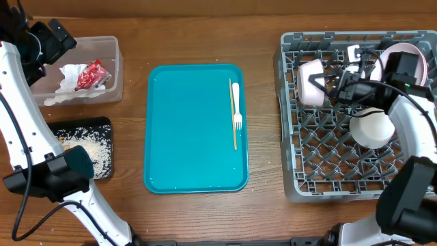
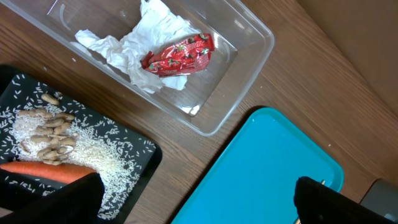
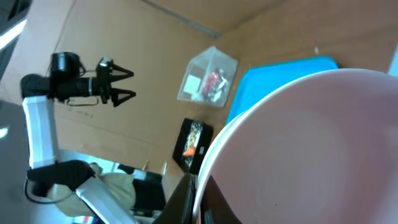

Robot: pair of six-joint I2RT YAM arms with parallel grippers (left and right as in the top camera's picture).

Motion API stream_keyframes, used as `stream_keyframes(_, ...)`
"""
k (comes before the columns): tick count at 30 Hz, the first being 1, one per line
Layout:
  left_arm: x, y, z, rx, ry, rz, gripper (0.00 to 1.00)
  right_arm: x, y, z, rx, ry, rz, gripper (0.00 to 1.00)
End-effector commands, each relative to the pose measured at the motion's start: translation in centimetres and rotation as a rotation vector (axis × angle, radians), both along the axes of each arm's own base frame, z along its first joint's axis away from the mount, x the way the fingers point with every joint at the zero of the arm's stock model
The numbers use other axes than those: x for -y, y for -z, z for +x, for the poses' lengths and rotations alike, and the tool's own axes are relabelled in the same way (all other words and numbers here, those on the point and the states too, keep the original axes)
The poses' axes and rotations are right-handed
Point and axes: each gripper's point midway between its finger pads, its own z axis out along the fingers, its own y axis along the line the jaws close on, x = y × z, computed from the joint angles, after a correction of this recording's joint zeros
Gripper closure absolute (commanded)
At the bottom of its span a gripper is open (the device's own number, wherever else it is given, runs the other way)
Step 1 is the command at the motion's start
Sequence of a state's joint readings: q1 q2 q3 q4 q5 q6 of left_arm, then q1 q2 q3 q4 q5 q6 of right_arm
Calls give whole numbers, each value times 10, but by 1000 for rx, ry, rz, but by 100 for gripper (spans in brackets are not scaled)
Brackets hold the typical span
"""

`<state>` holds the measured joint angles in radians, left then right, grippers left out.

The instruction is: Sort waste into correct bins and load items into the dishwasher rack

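Observation:
The pale bowl (image 3: 311, 143) fills the right wrist view, and my right gripper (image 3: 198, 200) is shut on its rim. From overhead the bowl lies on its side at the back left of the grey dishwasher rack (image 1: 321, 174), with the right gripper (image 1: 390, 72) on its rim. Another white bowl sits in the rack. My left gripper (image 2: 199, 205) hangs open and empty over the clear tub (image 2: 252, 59), which holds napkins (image 2: 152, 37) and the red wrapper (image 2: 179, 55). A carrot (image 2: 46, 171) and rice lie in the black tray (image 2: 146, 152).
A teal serving tray (image 1: 194, 130) lies in the middle, carrying a white fork (image 1: 237, 106) and a thin wooden stick (image 1: 232, 113) along its right side. Bare wooden table runs along the front edge.

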<state>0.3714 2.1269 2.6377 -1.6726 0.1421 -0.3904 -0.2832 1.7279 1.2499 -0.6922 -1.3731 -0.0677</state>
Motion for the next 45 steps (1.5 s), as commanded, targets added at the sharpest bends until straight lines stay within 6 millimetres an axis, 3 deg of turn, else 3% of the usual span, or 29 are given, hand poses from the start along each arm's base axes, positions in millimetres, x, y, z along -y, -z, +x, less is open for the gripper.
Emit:
stream_keyframes(1, 6, 0, 2, 3, 8, -6, 0, 5, 22, 10, -159, 67, -38, 96)
stream_keyframes(7, 6, 0, 2, 3, 8, -6, 0, 17, 55, 19, -367, 185, -97, 96)
stream_keyframes(10, 6, 0, 2, 3, 8, -6, 0, 22, 61, 21, -448, 236, -101, 96)
stream_keyframes(16, 6, 0, 2, 3, 8, -6, 0, 31, 60, 26, -502, 291, -77, 95)
stream_keyframes(22, 6, 0, 2, 3, 8, -6, 0, 57, 58, 28, -518, 417, -138, 89)
stream_keyframes(35, 6, 0, 2, 3, 8, -6, 0, 118, 46, 10, -602, 733, -501, 84)
stream_keyframes(45, 6, 0, 2, 3, 8, -6, 0, 155, 31, -11, -676, 874, -711, 65)
